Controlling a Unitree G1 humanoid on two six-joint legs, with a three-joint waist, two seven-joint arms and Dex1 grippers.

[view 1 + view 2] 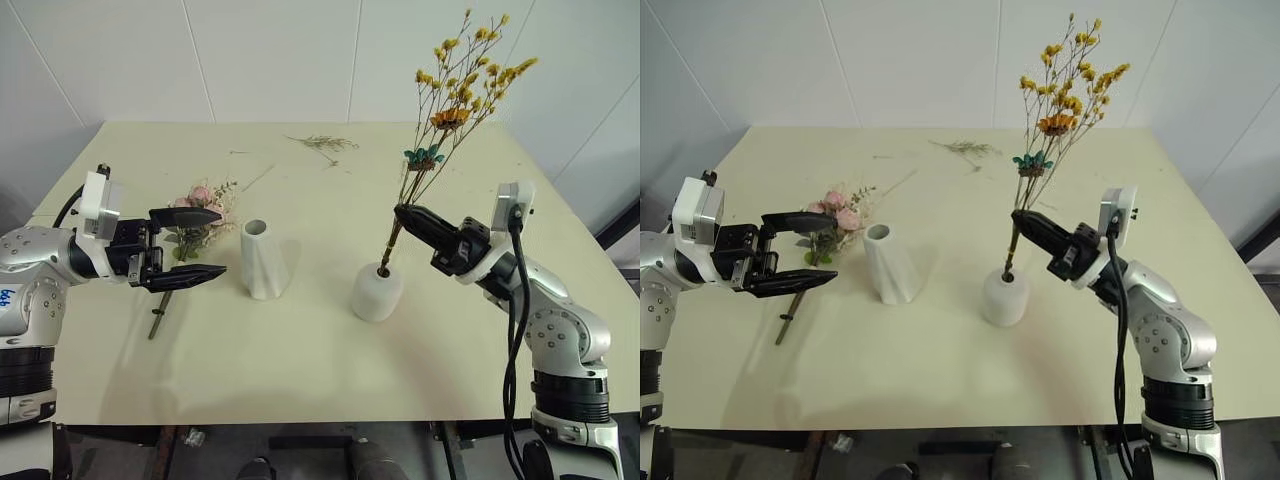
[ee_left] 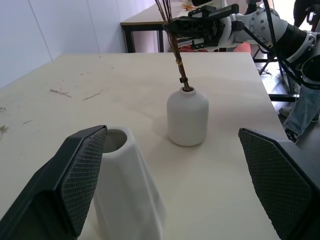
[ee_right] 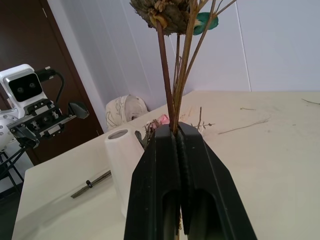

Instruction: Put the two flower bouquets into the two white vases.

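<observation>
right arm: reaches in from the counter's right side, forearm angled up and toward the middle, right gripper tipped slightly upward
right fingers: clamped flat together on the stems of the yellow bouquet, low on the stems, under the teal flower head
left arm: held out level over the counter's left part, left gripper pointing across toward the middle
left fingers: spread wide, one above the other in the head views, nothing between them
tall vase: just past the left fingertips, not touching; in the left wrist view it sits against the inner side of one finger
pink bouquet: flat on the counter, behind and below the left fingers, blooms near the upper finger, stem trailing toward the near edge
round vase: directly below the right fingers, stem ends of the yellow bouquet sit in its top hole
yellow bouquet look: thin brown stems, small yellow blooms fanning up and right, one bigger orange head, leaning a bit
vases look: both matte white; tall one tapered with twisted facets, open mouth, empty; round one squat, domed
counter: pale cream top, a few marks
loose twigs: far side of the counter, well apart from both fingers
room: white panelled walls behind; left wrist view shows another table and a person's legs beyond the counter's edge
</observation>
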